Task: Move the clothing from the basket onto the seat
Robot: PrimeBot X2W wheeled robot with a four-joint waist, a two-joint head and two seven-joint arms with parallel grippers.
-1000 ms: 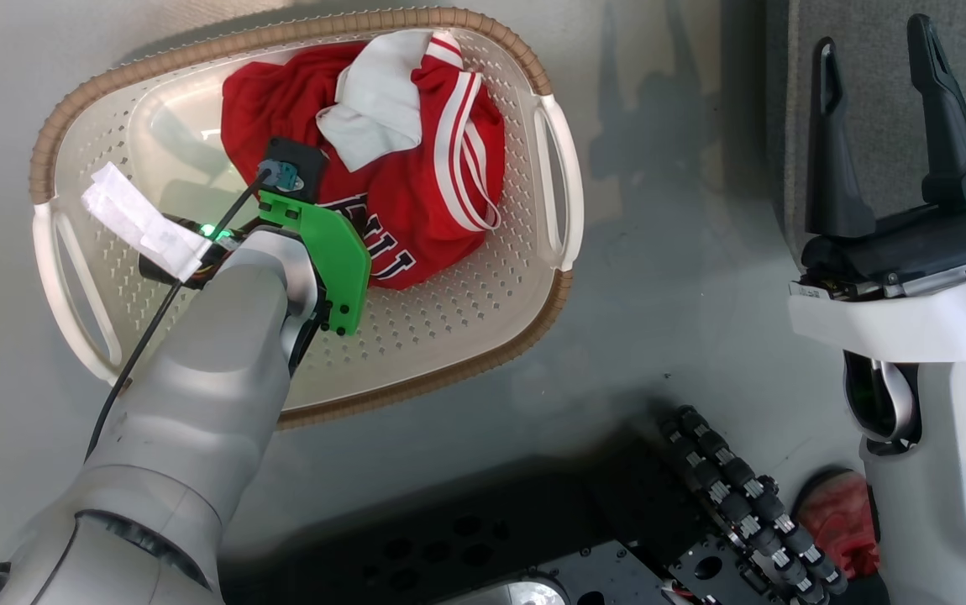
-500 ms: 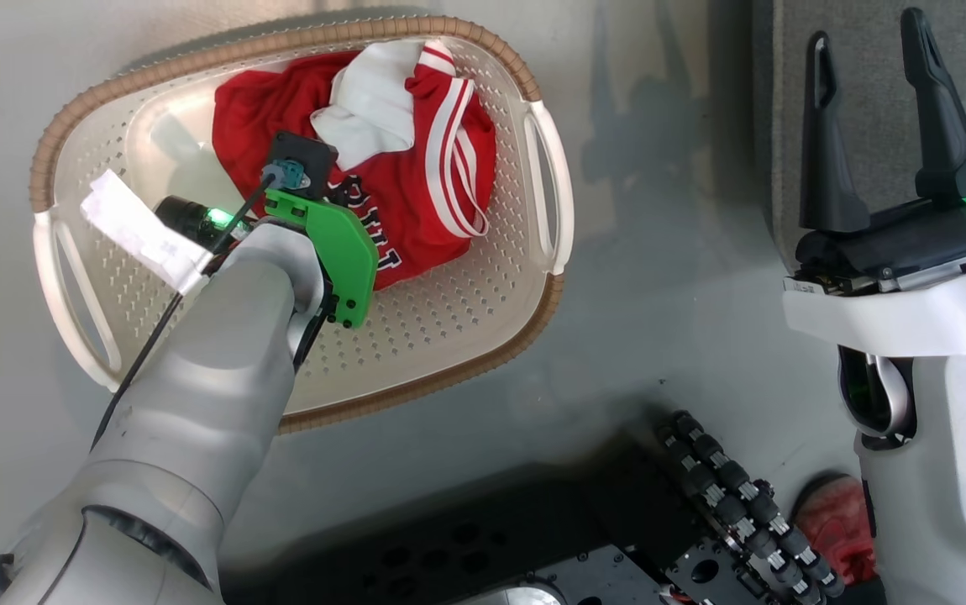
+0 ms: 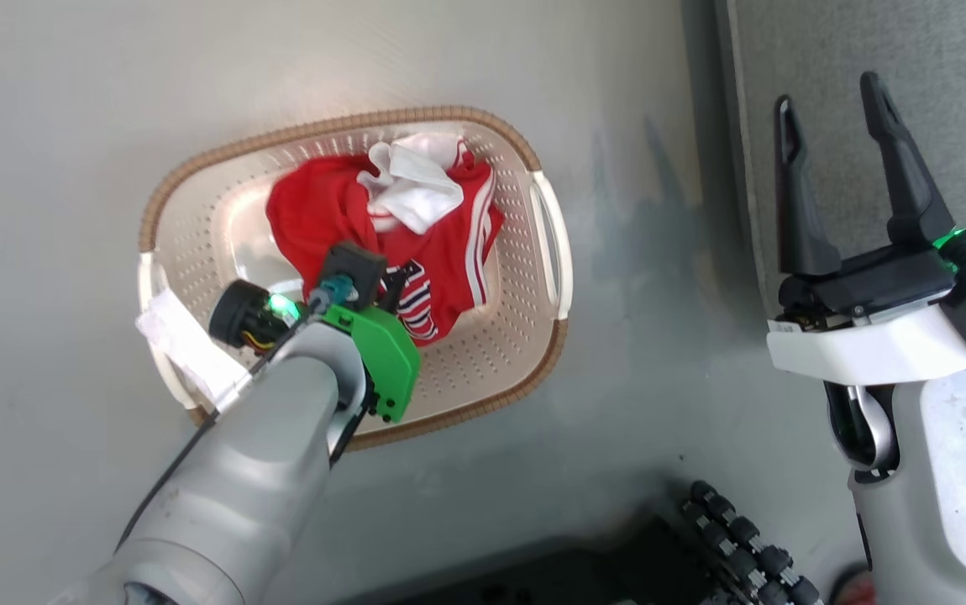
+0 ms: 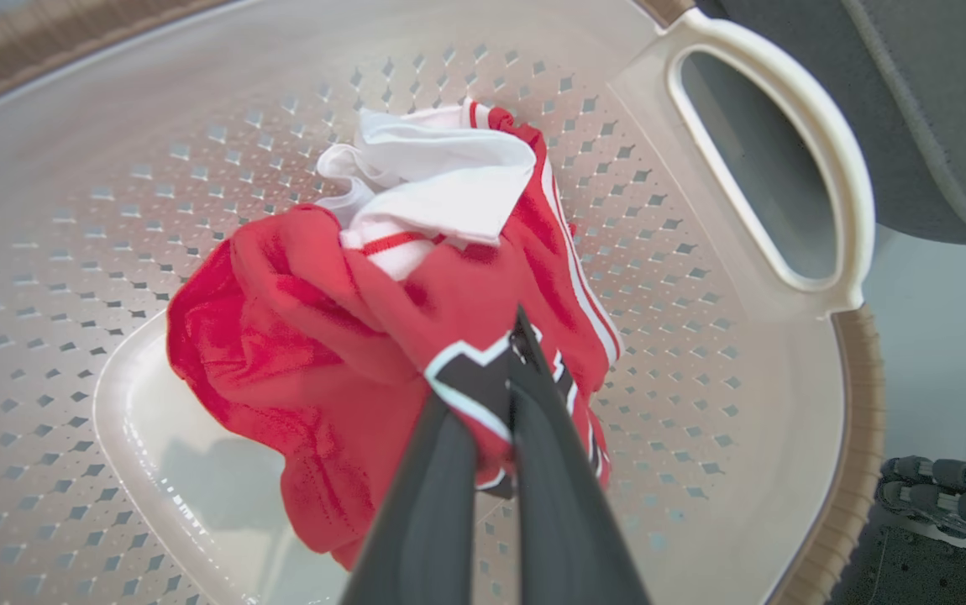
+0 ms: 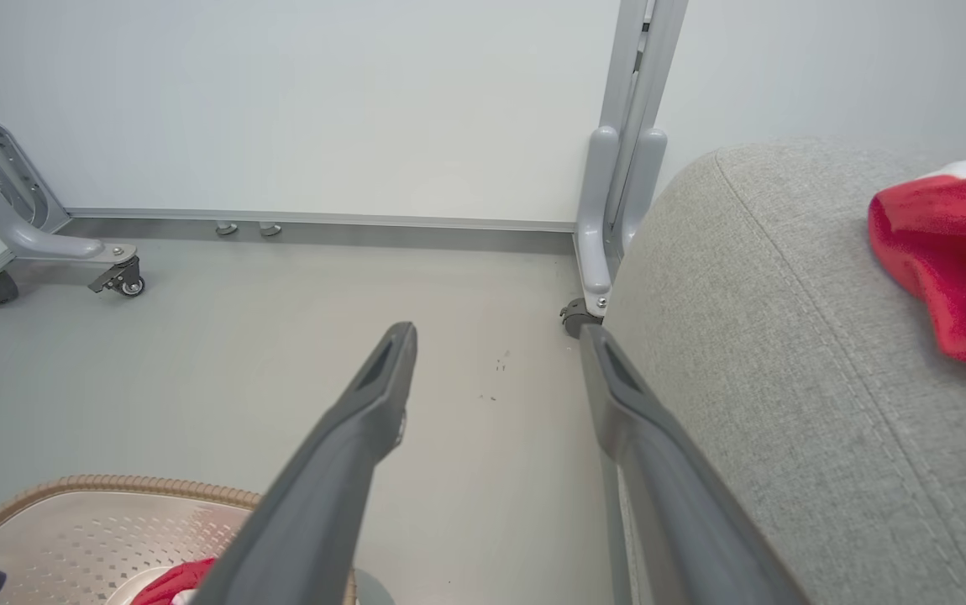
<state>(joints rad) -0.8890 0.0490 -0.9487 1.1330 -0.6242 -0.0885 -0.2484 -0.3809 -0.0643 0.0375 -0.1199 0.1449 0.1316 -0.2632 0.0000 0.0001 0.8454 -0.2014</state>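
We look down on a cream perforated basket [image 3: 483,378] with a brown woven rim, standing on a pale grey floor [image 3: 71,126]. Inside the basket, toward its far right corner, a red jersey [image 3: 315,210] lies bunched, with a white fold [image 3: 416,189] on top and white stripes down its side. The left gripper [image 4: 508,361] reaches down into the basket from its near left side. Its two dark fingers are pressed almost together, pinching a fold of the jersey at the black-and-white lettering. The cloth gathers toward that pinch, so we judge the grasp is made and the lift out of the basket comes next. Holding one fold near the middle should bring the whole garment up in a hanging bundle, although a trailing edge could catch on the basket's rim. To the right of the basket, across a strip of floor, lies the grey upholstered seat [image 3: 937,67]. The right gripper [image 3: 826,91] hovers over the seat's edge nearest the basket, its fingers spread wide and holding nothing. We take it to be waiting clear of the carrying path. Farther from the basket, a second red garment [image 5: 945,252] rests on top of the seat.
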